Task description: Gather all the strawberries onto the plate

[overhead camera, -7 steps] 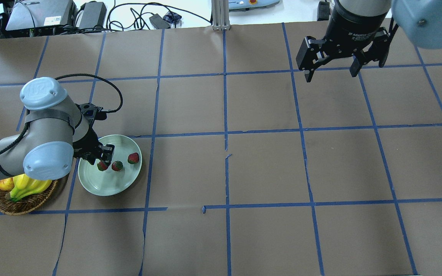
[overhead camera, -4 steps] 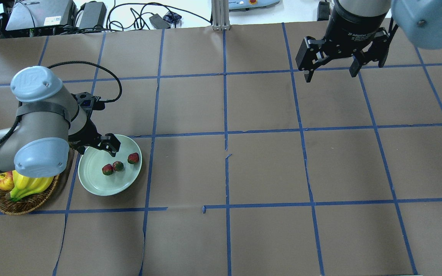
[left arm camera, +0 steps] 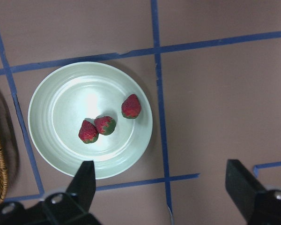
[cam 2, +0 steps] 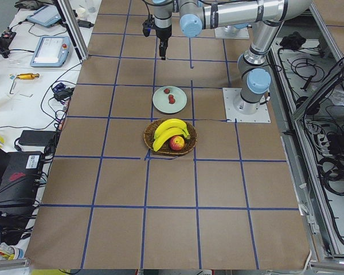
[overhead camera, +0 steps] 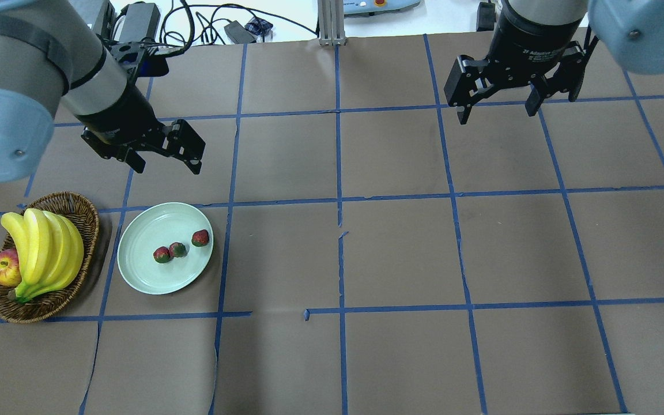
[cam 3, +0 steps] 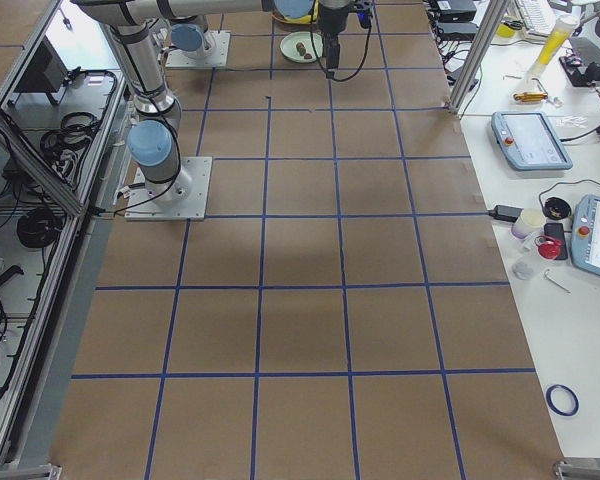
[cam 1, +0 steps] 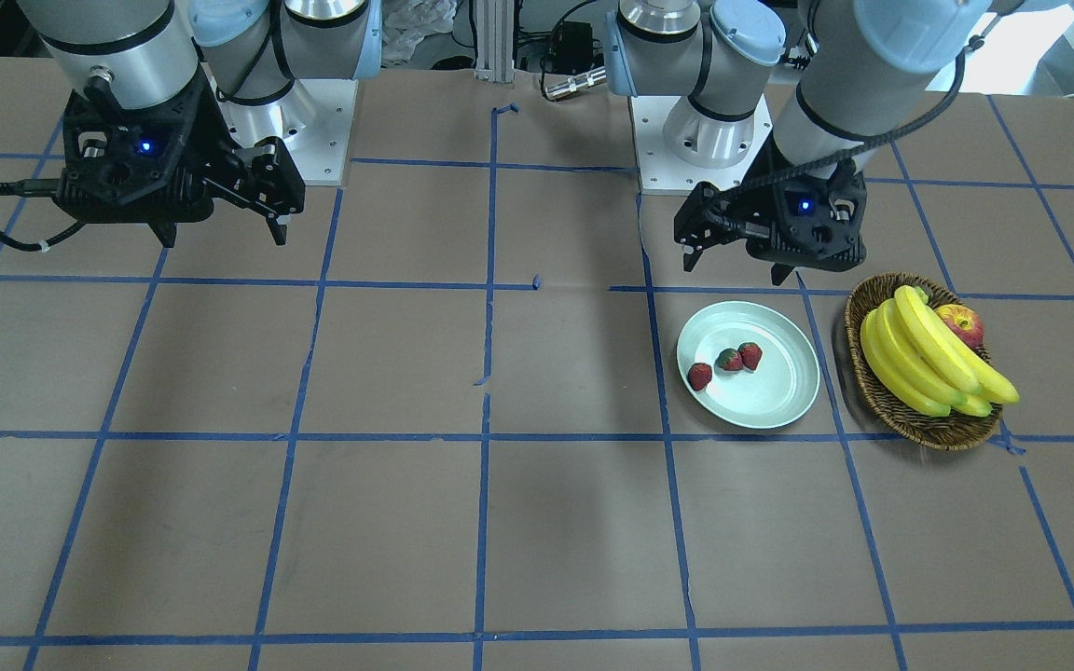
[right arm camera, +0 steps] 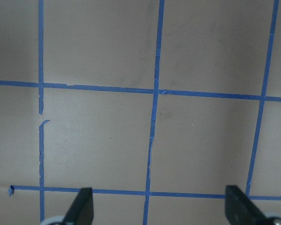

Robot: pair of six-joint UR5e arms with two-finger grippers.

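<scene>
Jaws of left end effector [overhead camera: 166,167] gape wide, touching nothing, near plate [overhead camera: 144,230].

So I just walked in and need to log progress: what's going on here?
Nothing is held right now. All three strawberries lie on the plate, next to the fruit basket. The left gripper hovers open, empty, above the table near the plate; the right gripper hangs open far off. Collecting looks done.
</scene>
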